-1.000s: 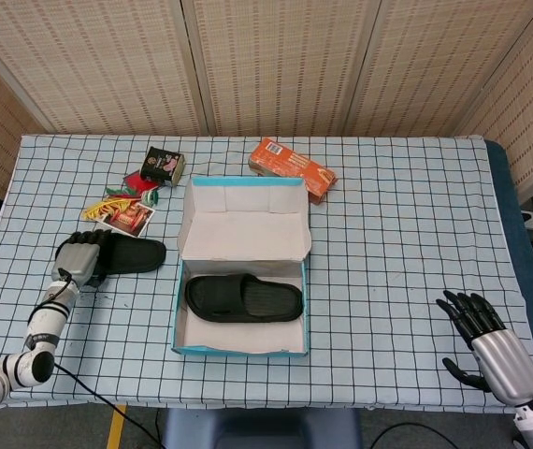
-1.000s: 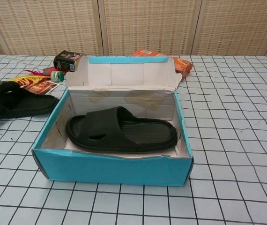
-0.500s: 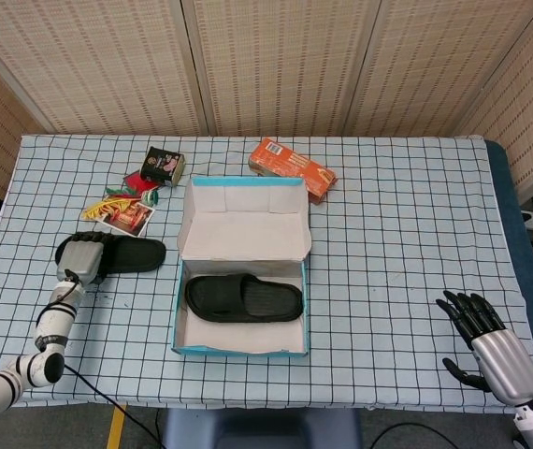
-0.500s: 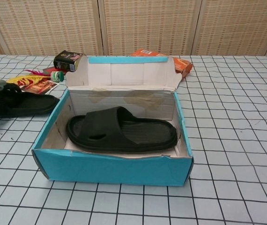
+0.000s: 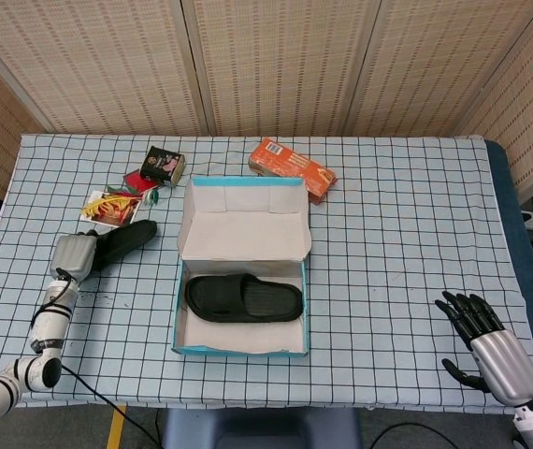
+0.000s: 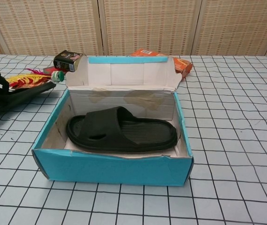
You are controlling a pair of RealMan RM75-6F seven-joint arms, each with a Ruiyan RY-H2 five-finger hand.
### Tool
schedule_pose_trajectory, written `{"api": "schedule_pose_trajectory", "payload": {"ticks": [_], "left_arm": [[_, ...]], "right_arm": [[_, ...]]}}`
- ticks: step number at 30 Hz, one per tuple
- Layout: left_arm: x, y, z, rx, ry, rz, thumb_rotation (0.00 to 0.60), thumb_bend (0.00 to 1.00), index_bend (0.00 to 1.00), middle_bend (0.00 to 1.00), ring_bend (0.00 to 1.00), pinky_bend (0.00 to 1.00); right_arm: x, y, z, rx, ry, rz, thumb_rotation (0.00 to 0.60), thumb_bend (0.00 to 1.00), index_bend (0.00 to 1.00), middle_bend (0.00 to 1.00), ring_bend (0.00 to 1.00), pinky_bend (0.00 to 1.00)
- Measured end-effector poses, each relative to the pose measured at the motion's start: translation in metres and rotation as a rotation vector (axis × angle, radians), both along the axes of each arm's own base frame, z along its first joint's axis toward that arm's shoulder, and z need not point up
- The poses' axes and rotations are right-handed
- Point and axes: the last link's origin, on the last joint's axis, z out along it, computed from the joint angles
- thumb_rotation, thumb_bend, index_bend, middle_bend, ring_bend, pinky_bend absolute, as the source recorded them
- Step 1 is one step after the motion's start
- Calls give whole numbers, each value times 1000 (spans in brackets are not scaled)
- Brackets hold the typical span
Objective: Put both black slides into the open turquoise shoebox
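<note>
Now, at the table's left edge, your left hand (image 5: 75, 254) is gripping the toe end of one black slide (image 5: 122, 239), which is pointing its heel toward the snack wrappers (image 5: 112, 205); in the chest view the slide (image 6: 16, 96) is tilting, its far end rising near the wrappers (image 6: 28, 80), though whether it is lifting fully off the checked tablecloth (image 5: 397, 206) cannot be told. Just beyond the wrappers, a small dark carton (image 5: 164, 166) is lying on its side, and a green bottle cap (image 6: 55, 75) is sitting beside it. Moving to the middle, the turquoise shoebox (image 5: 238, 349) is standing open with its lid flap upright at the back, and the second slide (image 5: 244, 299) is lying flat inside, its toe strap toward the left wall; the chest view is showing it (image 6: 122, 131) filling most of the box (image 6: 112, 167) floor. Behind the box, an orange packet (image 5: 292, 168) is lying at an angle on the cloth. Far to the right, well apart from everything, your right hand (image 5: 483, 341) is hanging at the table's near corner, holding nothing, its dark fingers (image 5: 463, 311) spreading apart.
</note>
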Motion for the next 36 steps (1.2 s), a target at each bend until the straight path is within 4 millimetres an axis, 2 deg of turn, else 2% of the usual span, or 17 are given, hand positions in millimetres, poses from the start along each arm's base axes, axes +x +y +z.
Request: {"api": "schedule_pose_trajectory", "payload": {"ticks": [15,21,27,31,36], "left_arm": [[-2,1,7,82,15,-82,600,652,835,861,766,599],[2,3,17,135,39,-155,600,680,853,885,782,614],[3,9,39,207,64,-207,600,686,854,890,784,618],[12,10,57,253,32,-258,600,684,857,892,785,620],[34,2,65,256,-58,-322,600,684,857,892,784,620]], "right_arm": [[0,-1,-1,1,2,-2,600,173,0,0,0,0],[0,-1,-1,1,4,-2,600,172,0,0,0,0],[0,-1,-1,1,5,-3,600,173,0,0,0,0],[0,-2,-3,7,10,-3,600,172,0,0,0,0],[2,-3,-7,16,16,2,600,172,0,0,0,0]]}}
